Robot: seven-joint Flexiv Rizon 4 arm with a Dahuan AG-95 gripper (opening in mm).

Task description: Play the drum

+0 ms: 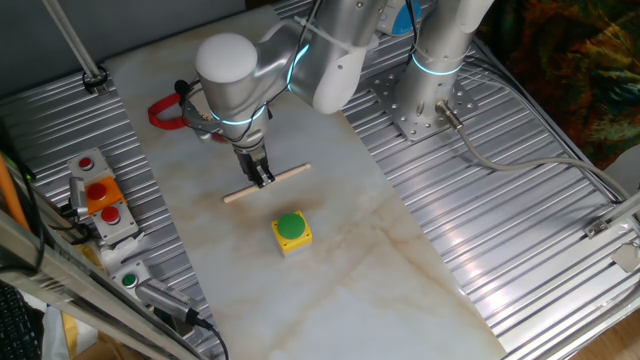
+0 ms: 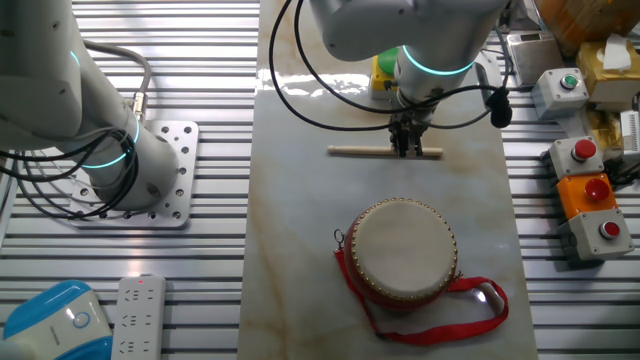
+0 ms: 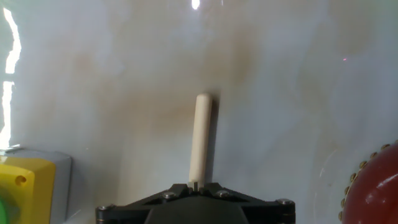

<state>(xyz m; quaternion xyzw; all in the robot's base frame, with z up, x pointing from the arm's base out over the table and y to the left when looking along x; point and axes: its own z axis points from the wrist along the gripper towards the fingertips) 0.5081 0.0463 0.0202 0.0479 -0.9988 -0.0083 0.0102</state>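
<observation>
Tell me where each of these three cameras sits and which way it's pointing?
One fixed view: high above the control-box side, looking down past the yellow button box at the gripper on the drumstick; the arm hides most of the drum.
The other fixed view: opposite side, overhead, the drum nearest, the arm beyond.
Hand view: on the hand, looking along the stick held on the table; only the gripper base shows.
Both fixed views share stick and gripper.

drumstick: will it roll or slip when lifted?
The stick looks round and smooth, so it could roll on the slick table if released. Thin, straight wood: probably stiff and light. The hand grips off-centre, so it may tilt.
</observation>
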